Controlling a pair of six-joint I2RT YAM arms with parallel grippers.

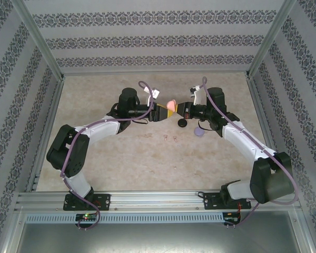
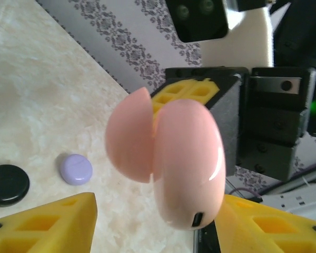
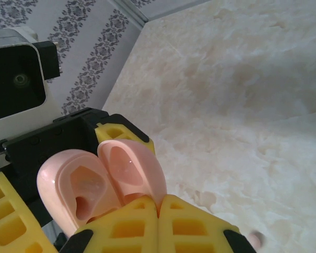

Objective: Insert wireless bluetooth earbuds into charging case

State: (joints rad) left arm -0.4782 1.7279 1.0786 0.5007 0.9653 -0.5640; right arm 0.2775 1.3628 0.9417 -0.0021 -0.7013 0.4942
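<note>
**Aloft, an open pink case sits between the two grippers**

Both arms reach in toward the middle of the table (image 1: 121, 158), a little toward its far side, and their grippers meet tip to tip. The pink case (image 2: 187, 163) hangs between them, clear of the surface. It is open like a clamshell, with its two rounded halves spread apart. From the right wrist camera the moulded hollows inside both halves face the lens.

The right gripper (image 3: 158, 221) is clenched, its yellow fingers pressed together, and the lower edge of the case is caught at their tips. The left gripper (image 1: 161, 112) is released. Its fingers (image 2: 52, 224) stand apart on either side of the case. There is a visible gap on one side, and I cannot tell whether the other finger touches the shell.

Two tiny pink earbuds (image 1: 169, 138) lie side by side on the table, nearer than the held case and well below it. They are outside any case.

The black case (image 1: 182, 123) rests closed on the table just near and right of the grippers. The lilac case (image 1: 198, 132) sits a little farther right, beside the right arm. The left wrist camera shows these two lying near each other but not touching.
</note>
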